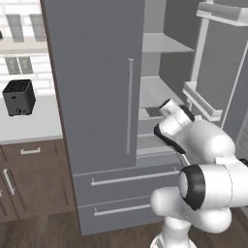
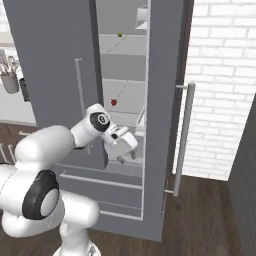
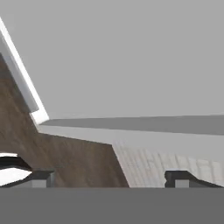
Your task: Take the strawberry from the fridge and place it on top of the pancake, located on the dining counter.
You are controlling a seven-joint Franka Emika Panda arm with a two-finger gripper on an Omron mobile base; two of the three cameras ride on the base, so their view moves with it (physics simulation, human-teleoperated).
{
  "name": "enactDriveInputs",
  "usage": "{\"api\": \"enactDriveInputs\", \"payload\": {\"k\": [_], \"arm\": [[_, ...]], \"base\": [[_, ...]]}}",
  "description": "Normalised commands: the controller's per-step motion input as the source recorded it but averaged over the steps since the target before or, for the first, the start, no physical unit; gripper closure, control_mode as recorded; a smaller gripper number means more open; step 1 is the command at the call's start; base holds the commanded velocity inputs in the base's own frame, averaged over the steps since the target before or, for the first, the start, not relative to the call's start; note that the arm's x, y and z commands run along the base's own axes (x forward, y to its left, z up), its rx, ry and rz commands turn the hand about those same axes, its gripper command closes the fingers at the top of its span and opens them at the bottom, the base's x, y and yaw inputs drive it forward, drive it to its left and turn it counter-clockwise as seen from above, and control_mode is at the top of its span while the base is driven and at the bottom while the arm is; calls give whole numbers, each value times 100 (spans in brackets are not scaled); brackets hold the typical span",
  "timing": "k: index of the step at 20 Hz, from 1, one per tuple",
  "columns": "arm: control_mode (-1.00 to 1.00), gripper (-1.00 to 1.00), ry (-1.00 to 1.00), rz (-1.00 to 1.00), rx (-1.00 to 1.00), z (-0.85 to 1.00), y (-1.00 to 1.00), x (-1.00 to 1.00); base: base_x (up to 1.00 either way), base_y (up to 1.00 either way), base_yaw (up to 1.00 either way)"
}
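Fridge (image 1: 97, 97) has its right door swung open, left door closed w/ slim vertical handle. Right base view looks straight into the open compartment: strawberry (image 2: 114, 102) sits on a middle shelf, tiny dark-red dot, and a small yellow-green item (image 2: 119, 34) lies on a higher shelf further back. Left base view shows the shelves from the other side but the strawberry spot is hidden behind the closed left door; it does show the open door's bins at upper right, two wide drawers below, plus a black toaster-like box (image 1: 19, 97) on the wall counter (image 1: 29, 123) w/ brown cabinets under it. Gripper (image 2: 126, 159) seen in right base view, below the strawberry's shelf and just in front of the fridge opening, pointing downward, apart from the fruit. Hand view: two dark fingertips (image 3: 183, 178) sit wide apart at the bottom, nothing between them, so gripper is spread & empty; beyond them, grey fridge surface, wood floor and a patch of brick-patterned wall. Utensil holder (image 2: 9, 80) at far left of right base view.
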Motion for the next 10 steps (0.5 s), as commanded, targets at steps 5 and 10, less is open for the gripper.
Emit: {"api": "enactDriveInputs", "payload": {"k": [5, 10], "arm": [[-100, -100, -14, 3, 33, 3, 38, -64], [-100, -100, -13, 10, 23, 1, 100, -16]], "base": [[0, 0, 0], [0, 0, 0]]}}
